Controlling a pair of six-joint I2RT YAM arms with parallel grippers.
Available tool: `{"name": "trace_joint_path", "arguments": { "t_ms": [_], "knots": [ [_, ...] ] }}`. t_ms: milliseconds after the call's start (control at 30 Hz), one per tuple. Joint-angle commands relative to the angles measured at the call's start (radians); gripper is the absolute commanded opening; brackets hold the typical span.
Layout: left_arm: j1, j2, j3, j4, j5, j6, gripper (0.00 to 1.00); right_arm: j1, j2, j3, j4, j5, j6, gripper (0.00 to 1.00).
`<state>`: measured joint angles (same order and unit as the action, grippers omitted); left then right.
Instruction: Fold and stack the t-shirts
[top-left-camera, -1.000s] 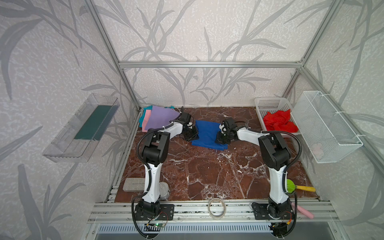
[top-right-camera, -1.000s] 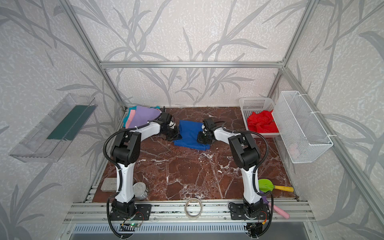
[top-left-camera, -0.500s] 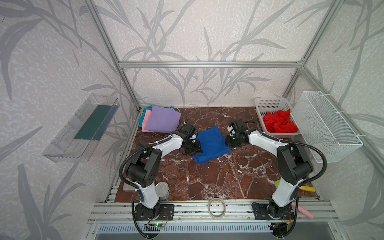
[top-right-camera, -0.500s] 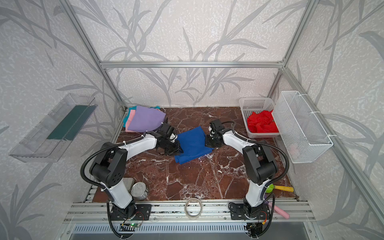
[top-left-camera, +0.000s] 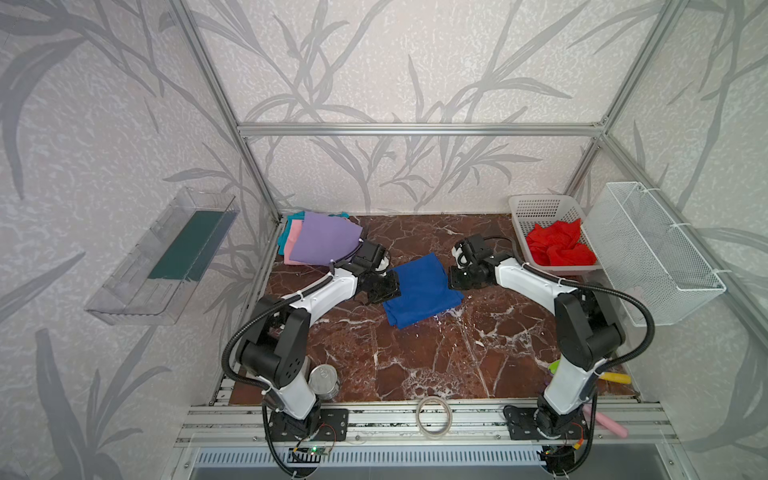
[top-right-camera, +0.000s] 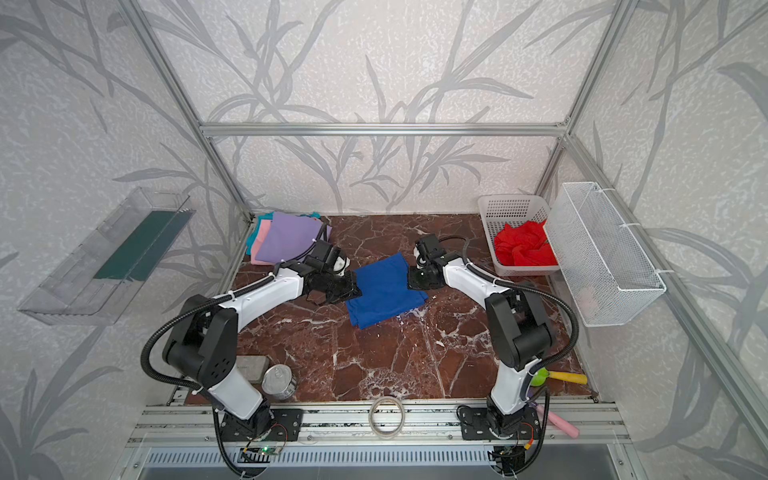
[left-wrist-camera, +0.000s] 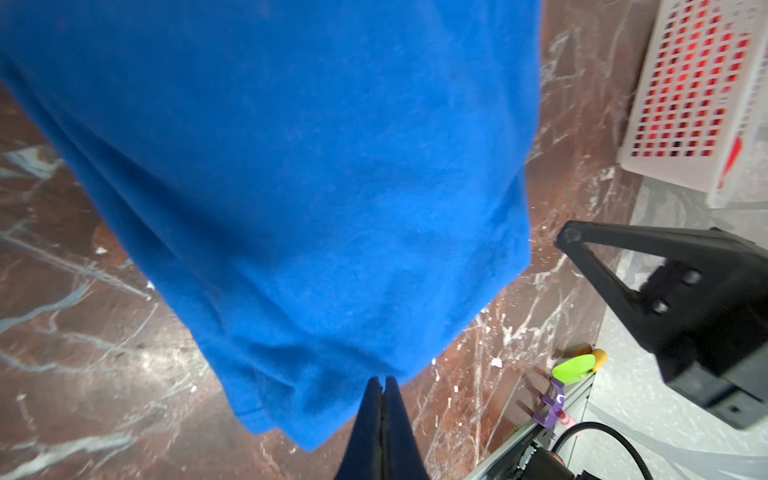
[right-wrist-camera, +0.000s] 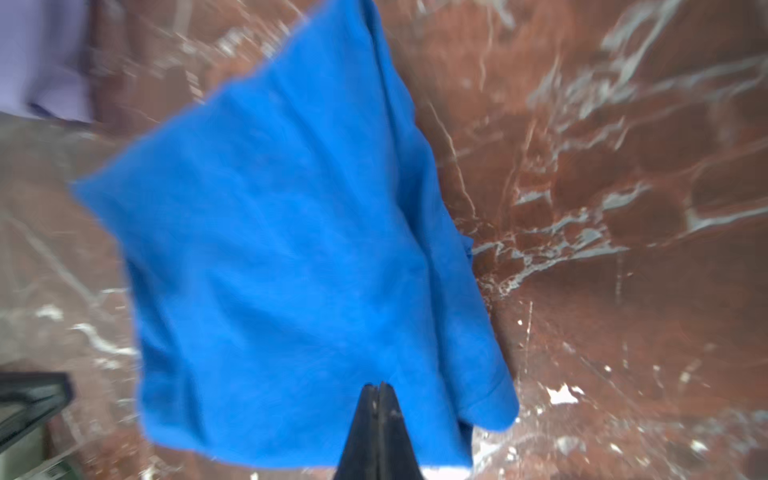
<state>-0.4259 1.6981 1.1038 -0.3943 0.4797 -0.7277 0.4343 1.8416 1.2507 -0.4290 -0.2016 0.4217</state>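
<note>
Your left gripper (left-wrist-camera: 381, 384) and right gripper (right-wrist-camera: 378, 388) hover, shut and empty, above opposite sides of folded blue shirt (top-left-camera: 422, 291), middle of table (top-left-camera: 415, 361). Three-shirt pile (top-left-camera: 322, 243) waits back left. Left for you: stack blue, fold red shirt (top-left-camera: 559, 245) in basket (top-left-camera: 540, 205).

Blue t-shirt (top-left-camera: 422, 291) on marble table (top-left-camera: 415, 357); red t-shirt (top-left-camera: 557, 249) in basket (top-left-camera: 540, 205)

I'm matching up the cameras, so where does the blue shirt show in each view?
In a top view: blue shirt lies mid-table.
In a top view: mid-table too.
Left wrist: fills the upper frame.
Right wrist: fills the centre.
Shared landmark: red marble table.
</note>
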Motion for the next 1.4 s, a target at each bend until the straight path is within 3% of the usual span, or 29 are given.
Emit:
{"name": "trace_joint_path", "arguments": {
  "t_ms": [0, 233, 500, 700, 833, 900, 1033, 1367],
  "knots": [
    [0.002, 0.056, -0.040, 0.059, -0.005, -0.020, 0.00, -0.006, 0.044, -0.013, 0.016, 0.027, 0.023, 0.00],
    [0.033, 0.085, -0.091, 0.060, 0.000, 0.000, 0.00, -0.010, 0.072, -0.051, 0.036, 0.053, 0.042, 0.00],
    [0.089, -0.037, -0.105, -0.105, -0.064, 0.096, 0.00, -0.002, -0.036, -0.056, 0.012, 0.082, -0.009, 0.00],
    [0.111, -0.134, -0.106, -0.145, -0.097, 0.096, 0.00, 0.208, -0.161, -0.001, 0.013, 0.196, -0.201, 0.00],
    [0.134, -0.116, -0.106, -0.108, -0.076, 0.075, 0.00, 0.350, -0.117, 0.049, 0.051, 0.159, -0.243, 0.00],
    [0.149, -0.093, -0.109, -0.067, -0.047, 0.054, 0.06, 0.390, -0.057, 0.083, 0.062, 0.128, -0.223, 0.00],
    [0.179, -0.056, -0.129, 0.050, 0.022, -0.008, 0.28, 0.427, 0.049, 0.137, 0.061, 0.087, -0.184, 0.00],
    [0.224, -0.028, -0.170, 0.148, 0.078, -0.058, 0.32, 0.451, 0.171, 0.074, 0.096, 0.120, -0.141, 0.00]
  ]
}}
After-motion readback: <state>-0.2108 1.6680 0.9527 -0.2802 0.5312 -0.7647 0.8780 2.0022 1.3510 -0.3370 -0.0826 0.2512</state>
